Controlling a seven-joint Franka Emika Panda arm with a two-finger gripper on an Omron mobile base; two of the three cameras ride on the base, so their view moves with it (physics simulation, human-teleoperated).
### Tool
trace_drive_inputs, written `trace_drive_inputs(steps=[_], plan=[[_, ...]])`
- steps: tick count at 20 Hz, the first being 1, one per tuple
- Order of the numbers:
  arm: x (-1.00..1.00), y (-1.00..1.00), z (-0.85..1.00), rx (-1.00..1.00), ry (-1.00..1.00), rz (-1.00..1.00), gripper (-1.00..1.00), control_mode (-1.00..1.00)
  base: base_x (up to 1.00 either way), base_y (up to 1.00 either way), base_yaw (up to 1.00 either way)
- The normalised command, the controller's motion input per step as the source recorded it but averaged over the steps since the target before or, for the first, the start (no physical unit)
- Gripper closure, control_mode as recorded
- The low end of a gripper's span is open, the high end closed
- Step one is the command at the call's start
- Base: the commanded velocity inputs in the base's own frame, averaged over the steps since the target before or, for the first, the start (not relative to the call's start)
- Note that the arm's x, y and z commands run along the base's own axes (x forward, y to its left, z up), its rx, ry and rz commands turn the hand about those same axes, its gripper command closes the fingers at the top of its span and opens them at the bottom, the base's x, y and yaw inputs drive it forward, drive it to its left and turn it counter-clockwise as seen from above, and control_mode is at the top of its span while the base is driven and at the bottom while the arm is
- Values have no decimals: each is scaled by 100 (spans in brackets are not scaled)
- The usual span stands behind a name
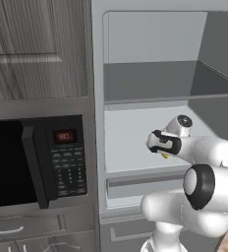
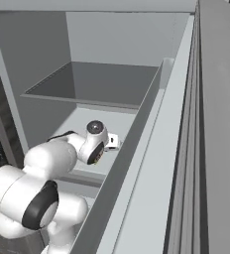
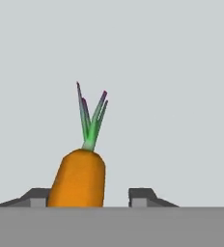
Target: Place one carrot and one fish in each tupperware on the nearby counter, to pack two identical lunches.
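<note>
An orange carrot (image 3: 77,178) with green and purple leaves stands between my gripper's (image 3: 89,198) two dark fingertips in the hand view, against a plain pale grey background. It touches the left fingertip (image 3: 38,197). A small gap separates it from the right fingertip (image 3: 140,197), so the jaws stand partly closed around it. From the base views, the hand (image 1: 163,142) reaches over a pale grey shelf (image 1: 128,142) inside an open compartment. The fish, the tupperware and the counter are out of view.
A black microwave (image 1: 37,162) sits left of the compartment, under a dark wood-grain cabinet door (image 1: 37,49). A second shelf (image 1: 150,81) lies above the hand and a drawer front (image 1: 135,186) below. The compartment's open door (image 2: 151,163) runs along the right.
</note>
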Motion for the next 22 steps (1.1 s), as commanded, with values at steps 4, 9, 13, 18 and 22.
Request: trace_drive_inputs(steps=[4,9,13,18,22], plan=[[-62,14,-62,-3,-3,0,100,-100,0,0,0],[-100,6,22,-1,-17,0,100,-100,0,0,0],[-80,0,96,0,-3,0,100,-100,0,0,0],[-55,11,66,-2,15,5,100,-100,0,0,0],[-56,5,81,-6,0,5,100,-100,0,0,0]])
